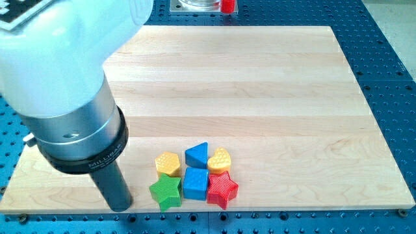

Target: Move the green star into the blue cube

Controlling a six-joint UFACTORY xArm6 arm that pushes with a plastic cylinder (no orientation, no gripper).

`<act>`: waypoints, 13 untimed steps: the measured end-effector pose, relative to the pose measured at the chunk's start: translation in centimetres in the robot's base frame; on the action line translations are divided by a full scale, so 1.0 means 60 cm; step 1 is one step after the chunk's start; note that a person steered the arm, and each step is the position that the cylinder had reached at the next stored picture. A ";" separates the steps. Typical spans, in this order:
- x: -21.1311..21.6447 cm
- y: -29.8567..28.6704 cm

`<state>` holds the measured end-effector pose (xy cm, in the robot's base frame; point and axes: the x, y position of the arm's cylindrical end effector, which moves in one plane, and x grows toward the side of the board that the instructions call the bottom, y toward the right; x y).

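The green star (pixel 166 192) lies near the board's bottom edge, touching the left side of the blue cube (pixel 195 183). My tip (pixel 121 207) rests on the board just left of the green star, with a small gap between them. The rod rises up and left into the big white arm that fills the view's upper left.
A red star (pixel 222 188) touches the blue cube's right side. A yellow hexagon (pixel 168 164), a blue triangular block (pixel 197 155) and a yellow heart (pixel 220 159) sit in a row just above. The wooden board (pixel 260 84) lies on a blue perforated table (pixel 390 39).
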<state>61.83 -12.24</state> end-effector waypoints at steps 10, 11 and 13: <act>-0.069 0.271; -0.073 0.275; -0.178 0.404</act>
<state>51.12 12.01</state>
